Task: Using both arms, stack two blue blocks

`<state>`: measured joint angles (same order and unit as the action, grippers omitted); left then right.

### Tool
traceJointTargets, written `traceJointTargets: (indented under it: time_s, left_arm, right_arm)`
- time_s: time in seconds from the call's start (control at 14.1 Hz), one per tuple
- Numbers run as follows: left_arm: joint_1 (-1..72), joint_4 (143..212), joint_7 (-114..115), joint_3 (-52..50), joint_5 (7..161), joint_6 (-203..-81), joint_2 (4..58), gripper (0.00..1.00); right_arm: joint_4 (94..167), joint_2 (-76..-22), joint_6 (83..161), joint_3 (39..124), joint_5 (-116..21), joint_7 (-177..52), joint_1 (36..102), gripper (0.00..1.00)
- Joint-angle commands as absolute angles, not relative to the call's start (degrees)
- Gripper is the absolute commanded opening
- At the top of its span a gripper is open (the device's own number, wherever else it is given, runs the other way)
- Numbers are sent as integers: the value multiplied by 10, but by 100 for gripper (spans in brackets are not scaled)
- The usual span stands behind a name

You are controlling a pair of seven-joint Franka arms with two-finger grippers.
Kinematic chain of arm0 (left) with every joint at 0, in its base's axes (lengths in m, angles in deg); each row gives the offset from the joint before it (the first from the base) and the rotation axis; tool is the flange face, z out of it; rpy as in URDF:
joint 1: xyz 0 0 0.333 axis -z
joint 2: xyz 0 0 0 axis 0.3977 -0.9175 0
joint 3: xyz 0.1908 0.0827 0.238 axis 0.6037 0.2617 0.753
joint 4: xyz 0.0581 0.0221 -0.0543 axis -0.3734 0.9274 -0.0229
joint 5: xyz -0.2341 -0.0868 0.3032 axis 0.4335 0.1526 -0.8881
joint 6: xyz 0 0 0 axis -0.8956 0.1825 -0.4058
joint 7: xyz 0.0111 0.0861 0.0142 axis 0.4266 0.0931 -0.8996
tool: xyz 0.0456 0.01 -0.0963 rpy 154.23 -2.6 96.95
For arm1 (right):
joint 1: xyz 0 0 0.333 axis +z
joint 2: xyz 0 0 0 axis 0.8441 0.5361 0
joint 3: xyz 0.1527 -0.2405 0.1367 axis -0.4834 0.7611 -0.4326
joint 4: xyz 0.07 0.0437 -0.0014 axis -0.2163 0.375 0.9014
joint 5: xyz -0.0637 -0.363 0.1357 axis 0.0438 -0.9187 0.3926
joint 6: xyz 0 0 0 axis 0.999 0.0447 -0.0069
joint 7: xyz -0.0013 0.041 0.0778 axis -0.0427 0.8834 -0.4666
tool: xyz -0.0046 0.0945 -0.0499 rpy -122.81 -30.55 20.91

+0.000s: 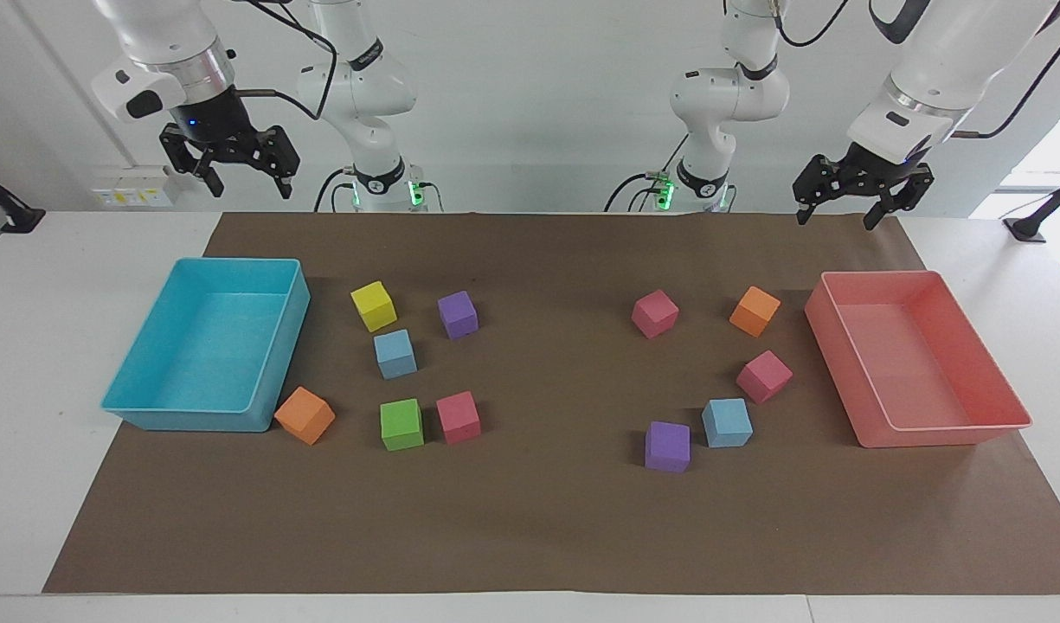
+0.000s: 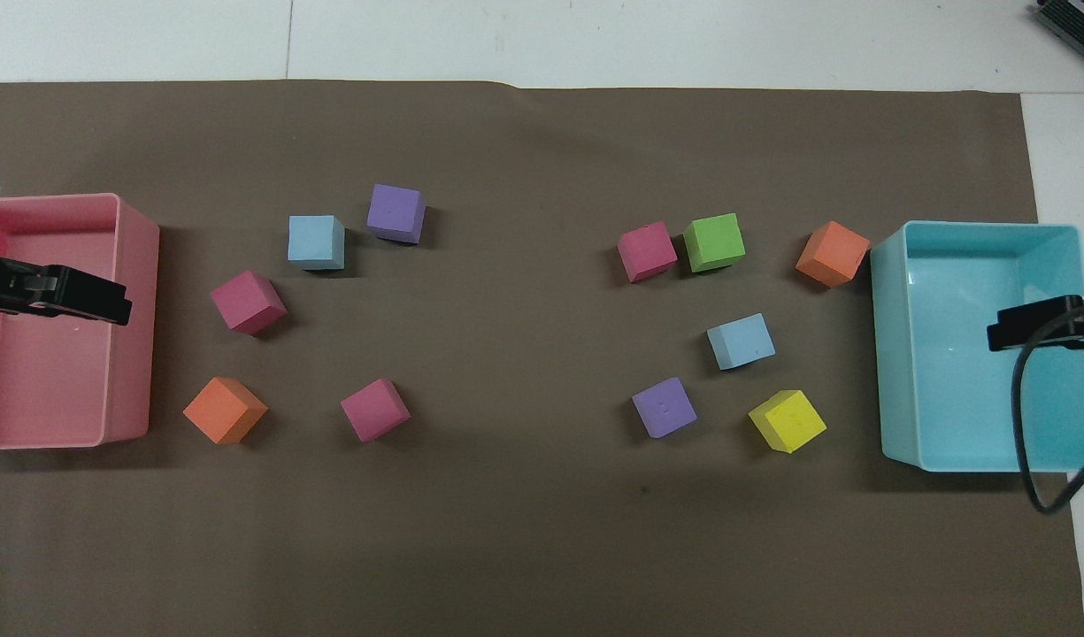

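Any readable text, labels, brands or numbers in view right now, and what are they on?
No readable text anywhere.
Wall panel by the right arm's end: yellow stickers, too small to read.
Arm bases: round marks, unreadable.
Blocks, blue tray and pink tray: no markings.

In the overhead view the left gripper [image 2: 81, 301] shows only as a dark tip over the pink tray [image 2: 139, 336]; the rest of it and the whole arm are cut off by the picture's edge. The pink tray itself runs off that same edge. The right gripper [image 2: 1033, 320] likewise enters only as a black tip over the turquoise tray [image 2: 891, 354], with a cable loop hiding part of that tray's wall. In the facing view both arms are cut off at the top edge, so their upper links cannot be seen. The brown mat [image 2: 524, 531] runs off the bottom edge of the overhead view.
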<state>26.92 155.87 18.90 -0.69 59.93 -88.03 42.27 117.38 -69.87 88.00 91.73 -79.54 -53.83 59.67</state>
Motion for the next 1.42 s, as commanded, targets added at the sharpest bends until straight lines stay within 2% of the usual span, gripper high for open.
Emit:
traceJointTargets:
  time_s: [0.0, 0.71, 0.92, 1.14, 1.35]
  left_arm:
    - [262, 1557, 198, -10, 604, -872, 428, 100]
    - [264, 1558, 198, -10, 604, -871, 428, 100]
    - [264, 1558, 198, -10, 604, -871, 429, 100]
    - [265, 1558, 198, -10, 604, -871, 429, 100]
    - [265, 1558, 198, -10, 604, -872, 429, 100]
  right_arm:
    - [1191, -714, 900, 911, -792, -553, 597, 100]
    - [1214, -704, 938, 902, -774, -554, 597, 100]
    - [1248, -703, 982, 901, -774, -554, 615, 100]
    - [1262, -683, 1026, 901, -774, -554, 631, 100]
    - [1276, -639, 1076, 900, -773, -565, 649, 100]
